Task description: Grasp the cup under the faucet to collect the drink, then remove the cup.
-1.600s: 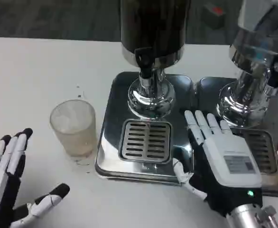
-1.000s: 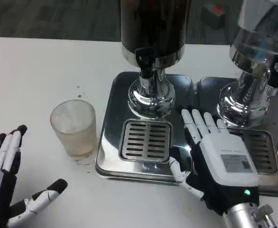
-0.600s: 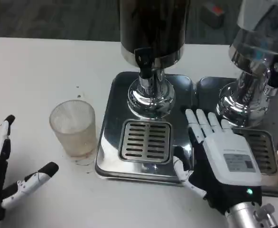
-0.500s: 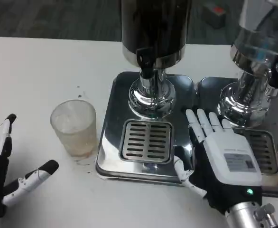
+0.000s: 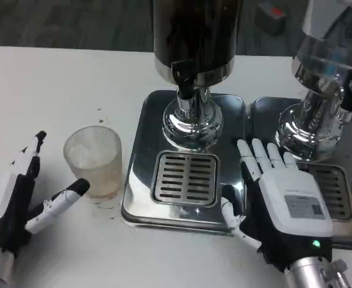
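Note:
A clear ribbed plastic cup stands upright on the white table, just left of the steel drip tray. The dark dispenser's black faucet hangs over the slotted grate, which has nothing on it. My left hand sits left of the cup, open, thumb tip close to the cup's lower side and not gripping it. Flat and open, my right hand hovers just above the tray's right edge, between the two dispensers.
A second dispenser with a chrome base and its own tray stands at the right. A few small drops mark the table near the cup. Bare white table spreads to the left and front.
My left hand has moved right and forward toward the cup, its thumb now near the cup's base. The right hand has hardly shifted. The cup stays put.

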`<action>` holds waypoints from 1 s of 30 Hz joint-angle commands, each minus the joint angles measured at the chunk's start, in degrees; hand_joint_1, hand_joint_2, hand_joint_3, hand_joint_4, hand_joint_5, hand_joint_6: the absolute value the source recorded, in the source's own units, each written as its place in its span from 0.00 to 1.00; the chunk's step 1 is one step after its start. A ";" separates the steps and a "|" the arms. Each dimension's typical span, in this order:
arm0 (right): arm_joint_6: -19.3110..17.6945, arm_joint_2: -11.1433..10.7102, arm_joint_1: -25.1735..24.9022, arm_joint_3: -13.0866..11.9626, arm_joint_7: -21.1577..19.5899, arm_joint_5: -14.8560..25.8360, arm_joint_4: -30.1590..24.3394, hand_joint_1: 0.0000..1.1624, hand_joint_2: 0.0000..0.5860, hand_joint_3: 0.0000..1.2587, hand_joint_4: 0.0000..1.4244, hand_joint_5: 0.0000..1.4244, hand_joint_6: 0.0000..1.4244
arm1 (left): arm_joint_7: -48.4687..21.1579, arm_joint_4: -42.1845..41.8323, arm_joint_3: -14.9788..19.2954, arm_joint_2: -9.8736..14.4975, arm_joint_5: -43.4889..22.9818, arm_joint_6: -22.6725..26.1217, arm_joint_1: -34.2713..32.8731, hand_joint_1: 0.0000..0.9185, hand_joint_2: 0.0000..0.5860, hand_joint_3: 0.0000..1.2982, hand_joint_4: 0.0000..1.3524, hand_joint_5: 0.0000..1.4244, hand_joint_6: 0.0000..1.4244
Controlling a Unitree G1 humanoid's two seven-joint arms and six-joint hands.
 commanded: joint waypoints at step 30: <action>2.30 1.31 1.26 0.75 0.64 -0.68 -2.32 0.28 0.95 0.06 0.00 0.00 0.00 | -5.79 9.88 -4.33 -3.95 -1.78 -0.93 -10.38 0.27 0.05 0.00 0.00 0.10 0.05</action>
